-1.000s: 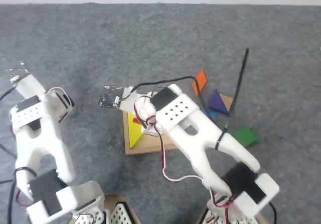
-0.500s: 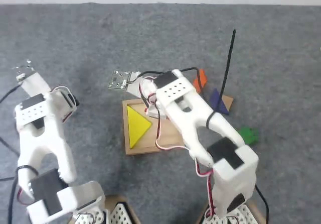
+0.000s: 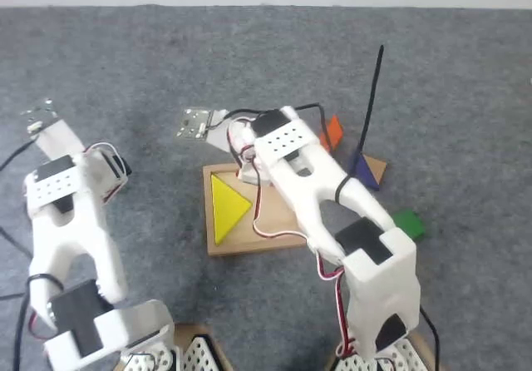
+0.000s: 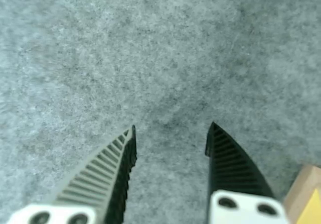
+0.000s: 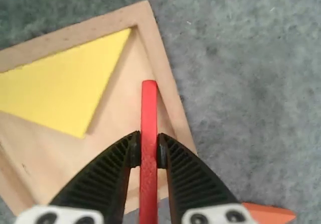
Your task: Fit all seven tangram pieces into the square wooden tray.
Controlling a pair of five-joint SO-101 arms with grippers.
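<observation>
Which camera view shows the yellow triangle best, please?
The high view: the yellow triangle lies whole in the tray. The right wrist view crops one corner; the left wrist view catches a sliver.

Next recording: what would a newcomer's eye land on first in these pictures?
The right gripper is clamped on a red piece held on edge over a corner of the wooden tray, next to the yellow triangle lying flat inside it. In the high view, an orange piece, a purple piece and a green piece cluster at the tray's right end. The left gripper hangs open over bare carpet.
</observation>
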